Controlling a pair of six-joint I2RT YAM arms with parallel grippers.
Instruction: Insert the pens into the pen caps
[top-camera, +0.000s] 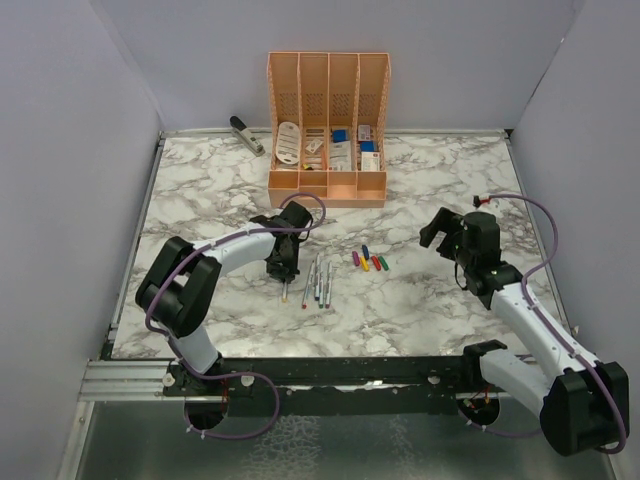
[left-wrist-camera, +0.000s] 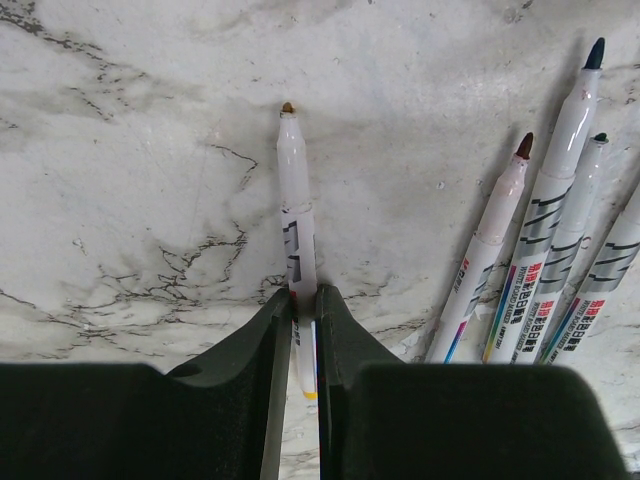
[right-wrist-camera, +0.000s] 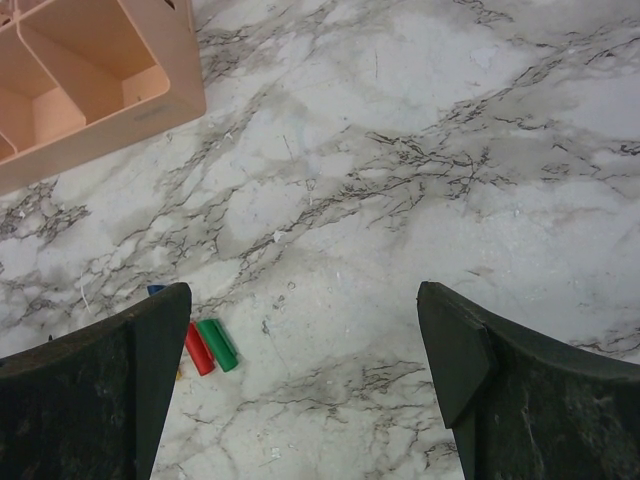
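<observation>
My left gripper is shut on one whitish pen with a brownish tip; its barrel is clamped between my fingers and points away over the marble. The other pens lie side by side just to its right, and also show in the left wrist view. The pen caps, purple, blue, yellow, red and green, lie in a small cluster at mid-table. My right gripper is open and empty, above the table right of the caps. In its view the green cap and red cap lie beside its left finger.
An orange organiser with stationery stands at the back centre; its corner shows in the right wrist view. A grey stapler lies at the back left. Grey walls enclose the marble table on three sides.
</observation>
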